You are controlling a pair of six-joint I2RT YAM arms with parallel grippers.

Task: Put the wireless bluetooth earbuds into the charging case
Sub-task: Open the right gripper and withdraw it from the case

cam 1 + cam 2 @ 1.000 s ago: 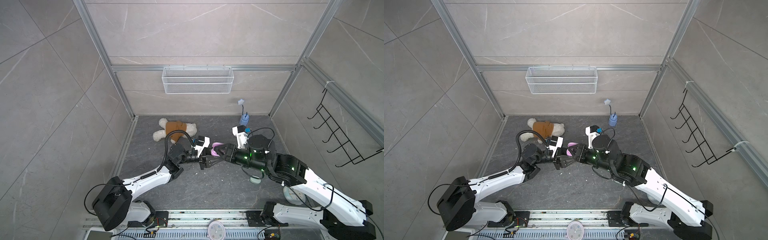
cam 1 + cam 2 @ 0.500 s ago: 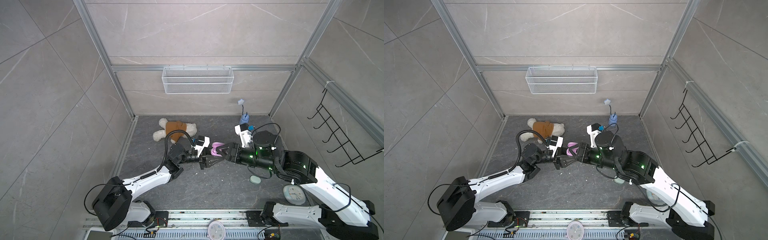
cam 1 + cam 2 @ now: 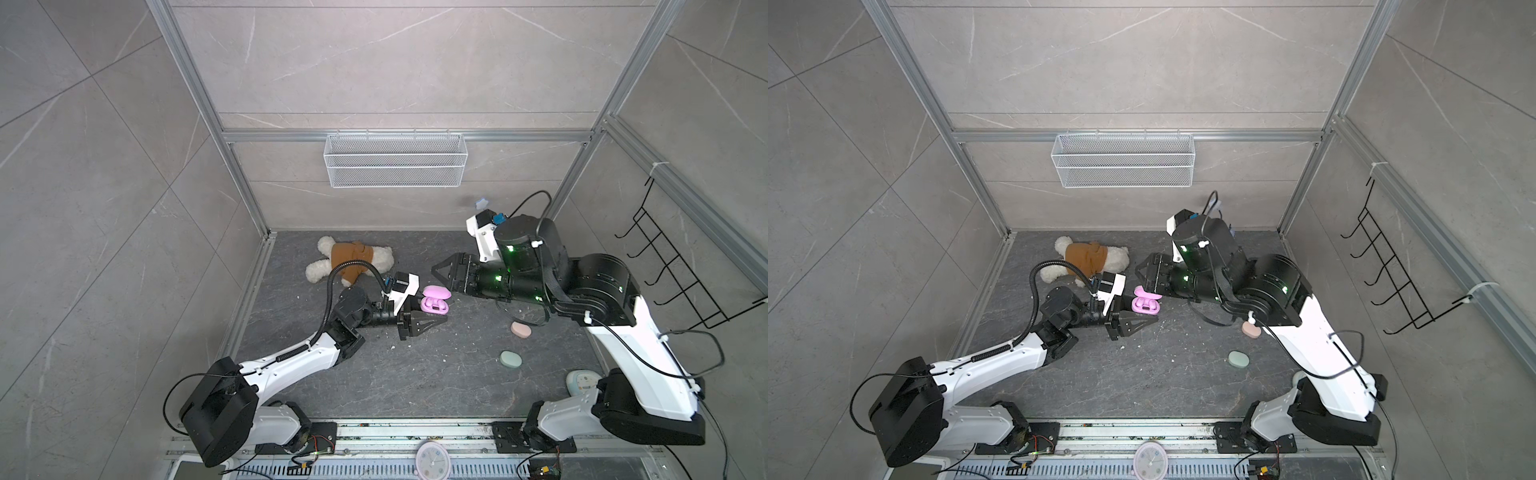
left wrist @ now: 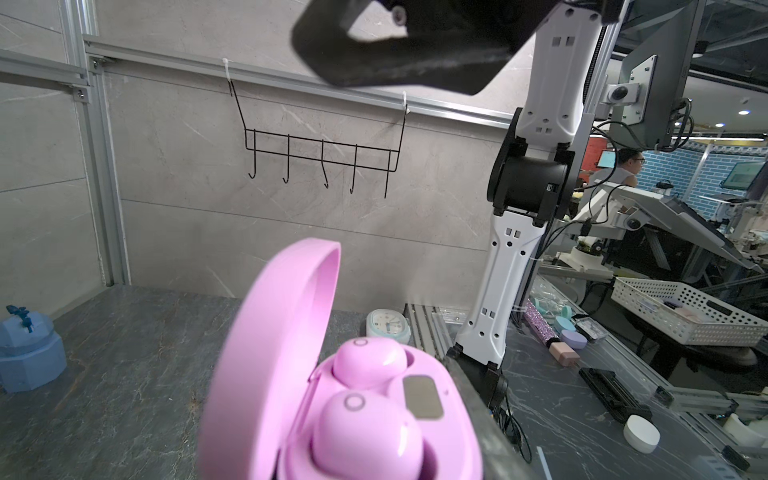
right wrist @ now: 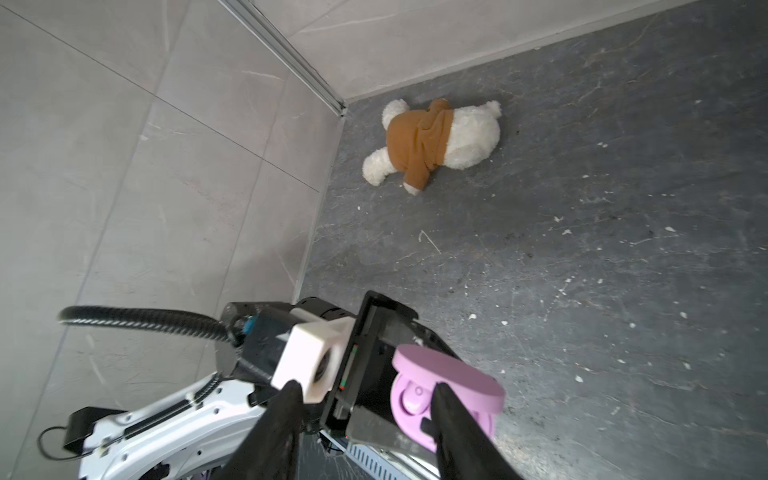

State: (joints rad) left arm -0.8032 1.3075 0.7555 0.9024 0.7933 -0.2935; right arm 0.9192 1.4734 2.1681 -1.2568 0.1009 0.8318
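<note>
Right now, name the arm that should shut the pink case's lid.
Right, probably. The right fingers stand open and empty beside the raised lid, while the left fingers are shut on the charging case, both earbuds already seated.

Soft, even light comes from above in both top views, and the shadows are faint. Green lamps glow on my right arm (image 3: 515, 251). In the left wrist view the case (image 4: 332, 395) sits close and blurred, and the post (image 4: 110, 166) bows. My right gripper (image 5: 365, 386) smears dark.
</note>
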